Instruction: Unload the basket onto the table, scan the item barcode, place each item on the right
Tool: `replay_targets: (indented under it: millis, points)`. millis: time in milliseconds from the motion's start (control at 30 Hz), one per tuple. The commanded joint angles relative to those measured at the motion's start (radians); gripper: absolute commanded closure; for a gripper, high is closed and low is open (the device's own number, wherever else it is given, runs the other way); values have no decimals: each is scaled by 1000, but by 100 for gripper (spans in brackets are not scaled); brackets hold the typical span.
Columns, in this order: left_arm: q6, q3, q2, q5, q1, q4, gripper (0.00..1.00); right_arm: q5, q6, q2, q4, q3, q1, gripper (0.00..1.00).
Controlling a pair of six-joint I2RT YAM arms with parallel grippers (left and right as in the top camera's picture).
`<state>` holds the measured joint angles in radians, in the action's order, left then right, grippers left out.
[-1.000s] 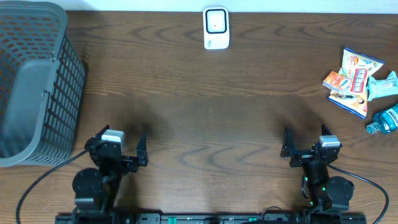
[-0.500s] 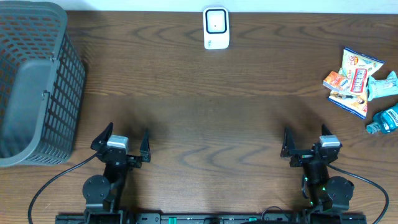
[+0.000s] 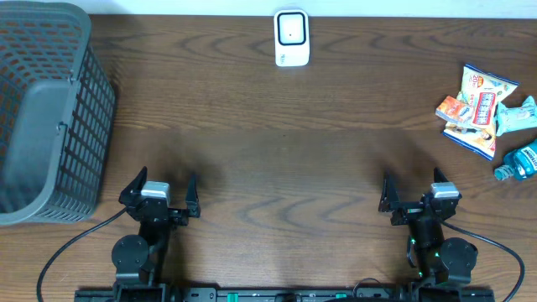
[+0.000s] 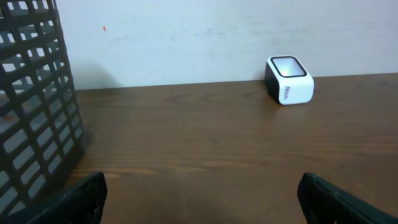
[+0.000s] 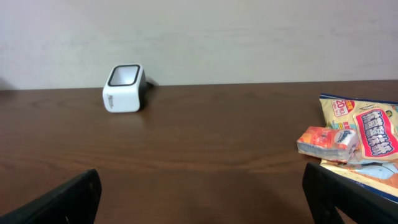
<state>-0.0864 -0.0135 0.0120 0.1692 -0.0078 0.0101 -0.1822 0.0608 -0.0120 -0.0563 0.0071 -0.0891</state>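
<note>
A grey basket of open lattice fills the upper left of the overhead frame, standing on the dark wooden desk. In the left wrist view its wall takes up the left edge. At lower left the left end effector sits well above the desk with its fingers spread wide and nothing between them. In the left wrist view the two dark fingertips show only at the bottom corners.

At the top centre, against the far edge of the desk, stands the white scanner, well apart from both arms. At lower right the right end effector is likewise spread and empty.

The items lie at the right edge of the frame: a pile of snack packets overlapping one another, and just below them a blue bottle on its side. The right wrist view shows the packets at right and the scanner at upper left.
</note>
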Motion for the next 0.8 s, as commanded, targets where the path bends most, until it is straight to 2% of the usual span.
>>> replay_targets:
  millis: [0, 533, 667, 767]
  points:
    - [-10, 10, -10, 2, -2, 48, 2, 12, 13, 6, -5, -2, 5, 1]
    - [-5, 10, -10, -6, -2, 49, 2, 12, 13, 5, -5, -2, 5, 1]
    - [110, 10, -10, -78, -2, 56, 2, 12, 13, 6, -5, -2, 5, 1]
    - [118, 10, -10, -90, -2, 57, 2, 12, 13, 6, -5, -2, 5, 1]
